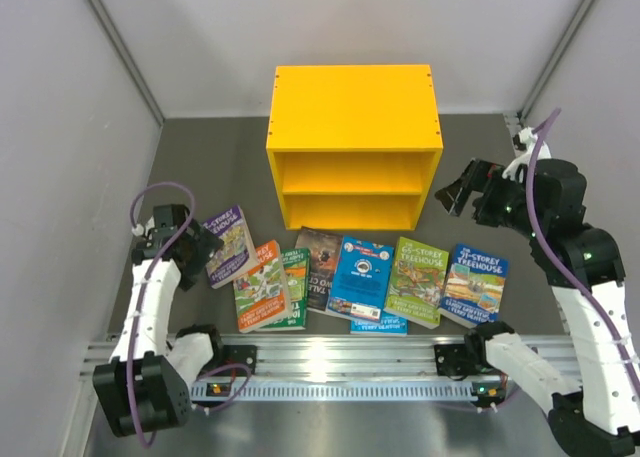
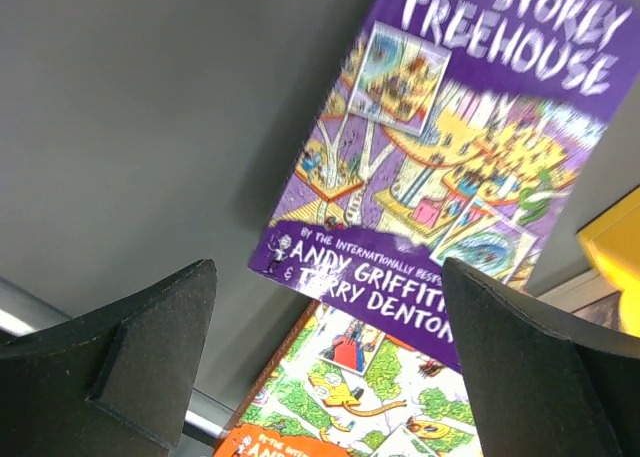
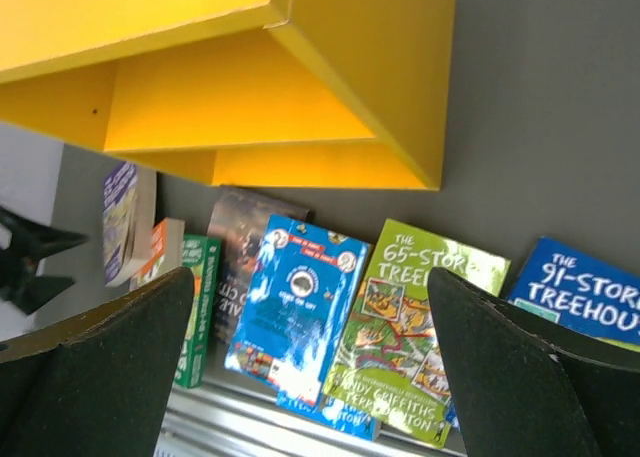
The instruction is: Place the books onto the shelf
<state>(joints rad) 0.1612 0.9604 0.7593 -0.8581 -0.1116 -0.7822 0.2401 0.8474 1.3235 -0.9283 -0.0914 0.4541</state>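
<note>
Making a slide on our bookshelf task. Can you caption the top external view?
Both open, the left gripper and right gripper hover near books lying flat before the empty yellow shelf.

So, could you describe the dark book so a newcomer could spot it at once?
Start at the yellow shelf; a row of books lies flat before its open front. The dark book sits near the row's middle, between a green book and a bright blue book. It alone has a brown-black cover.
</note>
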